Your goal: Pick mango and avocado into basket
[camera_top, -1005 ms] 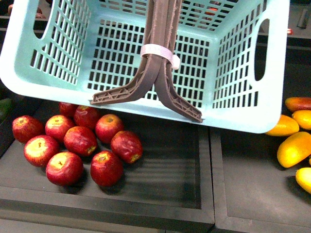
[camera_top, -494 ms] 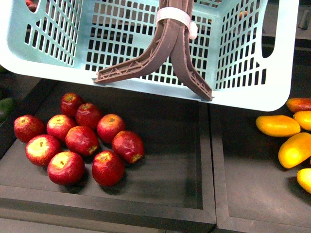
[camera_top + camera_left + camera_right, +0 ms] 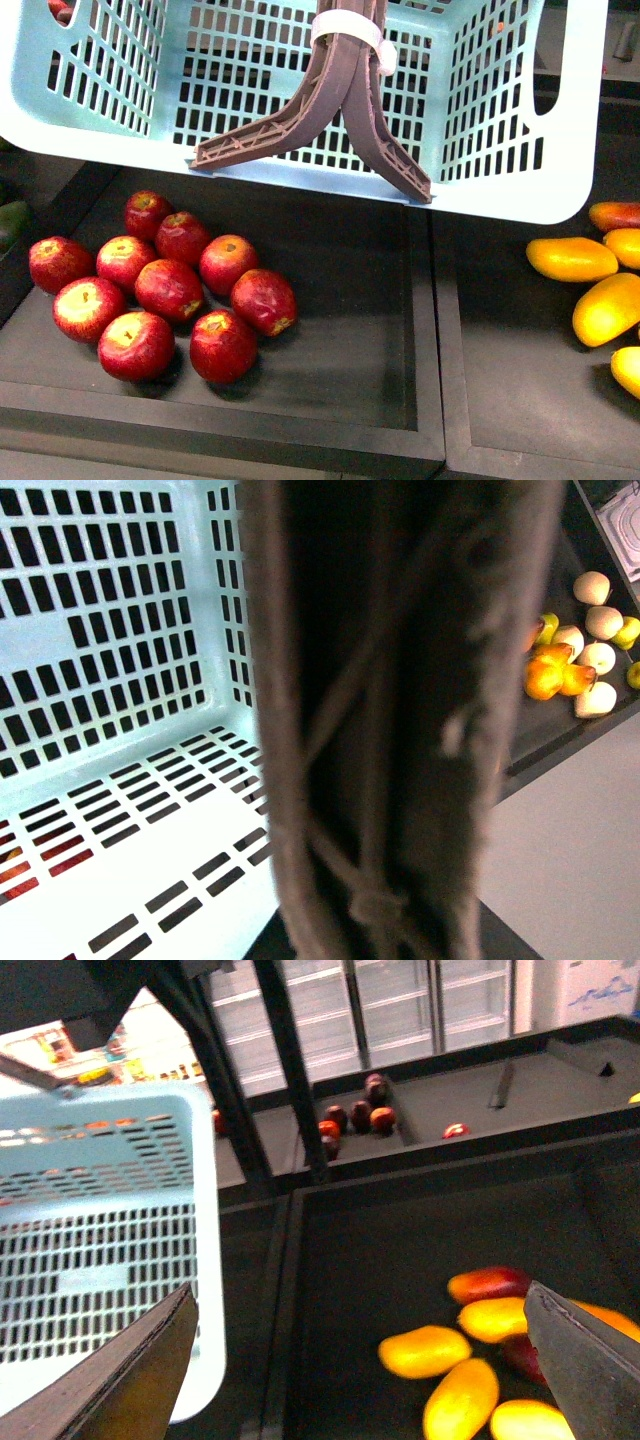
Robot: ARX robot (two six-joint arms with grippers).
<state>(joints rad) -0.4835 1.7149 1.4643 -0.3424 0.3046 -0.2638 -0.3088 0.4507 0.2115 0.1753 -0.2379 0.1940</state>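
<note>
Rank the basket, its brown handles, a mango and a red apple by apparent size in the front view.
1. The basket: largest, though closeness to the camera may inflate it.
2. Its brown handles.
3. The mango and the red apple: too alike to rank; mango longer, apple rounder.

My right gripper (image 3: 358,1300) is spread wide, its dark wedge-shaped fingers (image 3: 130,1380) far apart. The light teal slotted plastic basket (image 3: 100,1210) sits at my ten o'clock. Smooth oblong yellow-orange mangoes (image 3: 425,1351) cluster at four o'clock in a dark grey tray (image 3: 380,1230). Small round red fruits (image 3: 350,1118) lie at twelve, well beyond.
</note>
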